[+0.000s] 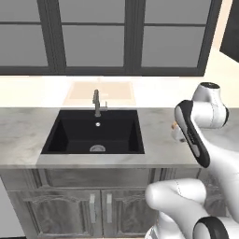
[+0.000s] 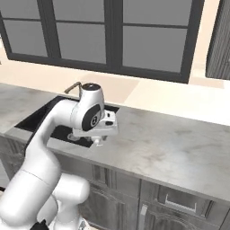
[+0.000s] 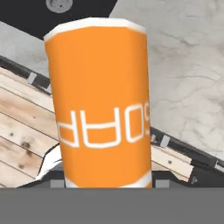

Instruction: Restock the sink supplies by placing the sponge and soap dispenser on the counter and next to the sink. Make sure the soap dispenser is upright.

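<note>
An orange soap dispenser [image 3: 103,105] with a white "SOAP" label, reading upside down in the hand view, sits between my fingers. My gripper [image 2: 96,140] is shut on it, just right of the black sink [image 1: 70,135] and above the front edge of the marbled counter [image 1: 158,140]. In the left base view a small orange bit of the soap dispenser [image 1: 174,125] peeks out beside the forearm. The bottle hides the fingertips. The sponge is out of view.
A slim grey faucet [image 1: 96,102] stands behind the basin, under dark-framed windows. Counter [image 2: 170,143] stretches wide to the right of the sink. Dark cabinet doors [image 1: 70,205] lie below, and wooden floor [image 3: 22,131] shows past the counter edge.
</note>
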You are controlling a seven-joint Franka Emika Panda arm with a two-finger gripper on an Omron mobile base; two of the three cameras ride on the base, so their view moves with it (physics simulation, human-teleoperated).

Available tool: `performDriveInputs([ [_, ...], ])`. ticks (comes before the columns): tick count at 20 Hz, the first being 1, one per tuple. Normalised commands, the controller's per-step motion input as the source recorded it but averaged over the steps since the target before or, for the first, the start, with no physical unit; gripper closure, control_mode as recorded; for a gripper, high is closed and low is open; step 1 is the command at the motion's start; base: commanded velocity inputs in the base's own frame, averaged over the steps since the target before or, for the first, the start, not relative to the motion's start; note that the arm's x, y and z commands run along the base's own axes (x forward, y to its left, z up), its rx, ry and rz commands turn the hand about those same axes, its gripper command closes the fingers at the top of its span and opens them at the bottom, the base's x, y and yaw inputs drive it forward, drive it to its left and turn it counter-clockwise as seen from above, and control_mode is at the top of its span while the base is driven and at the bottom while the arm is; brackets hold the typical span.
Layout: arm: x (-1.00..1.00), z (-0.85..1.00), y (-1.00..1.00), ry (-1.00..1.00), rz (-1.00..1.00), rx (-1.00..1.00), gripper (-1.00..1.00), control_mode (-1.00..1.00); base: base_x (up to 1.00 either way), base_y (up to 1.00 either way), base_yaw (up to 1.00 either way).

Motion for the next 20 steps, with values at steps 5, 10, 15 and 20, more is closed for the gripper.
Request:
performDriveInputs([
  [5, 0.63, 0.37, -0.02, 0.35, 0.26, -0.43, 1.00, -1.00, 0.00, 0.00, 0.00],
  [10, 0.43, 0.00, -0.04, 0.53, 0.34, -0.68, 1.00, -1.00, 0.00, 0.00, 0.00],
  [15, 0.23, -0.17, -0.12, 0.33, 0.23, -0.31, 1.00, -1.00, 0.00, 0.00, 0.00],
  [20, 0.07, -0.60, 0.01, 0.02, 0.00, -0.24, 1.00, -1.00, 0.00, 0.00, 0.00],
])
